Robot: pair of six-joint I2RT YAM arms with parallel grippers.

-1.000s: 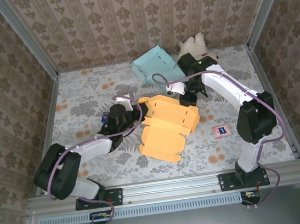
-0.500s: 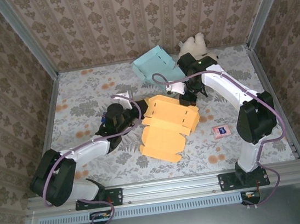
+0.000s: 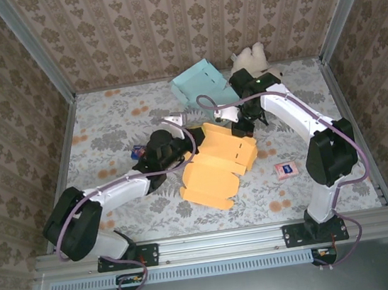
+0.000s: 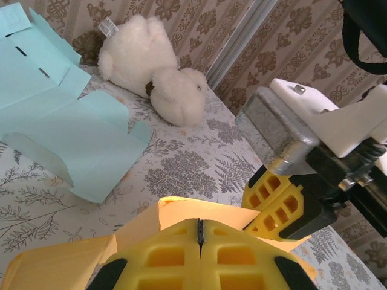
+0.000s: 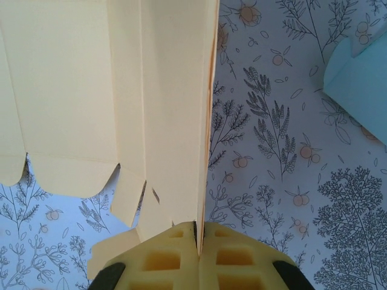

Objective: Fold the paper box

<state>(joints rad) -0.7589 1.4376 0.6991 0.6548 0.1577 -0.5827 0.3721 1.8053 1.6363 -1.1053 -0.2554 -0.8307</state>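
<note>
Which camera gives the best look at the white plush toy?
The left wrist camera: the white plush toy lies large and unobstructed beside the blue cardboard. From the top camera the toy is small, partly behind the right arm.

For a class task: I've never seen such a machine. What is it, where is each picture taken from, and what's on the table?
Two robot arms stand at a table's near edge. One picture looks down from above; the other two come from wrist cameras. On the table lie an orange paper box, a blue paper box, a white plush toy and a small card. The right fingers are shut on the orange box's edge. The left fingers are shut at its other side; a grip is unclear.
</note>
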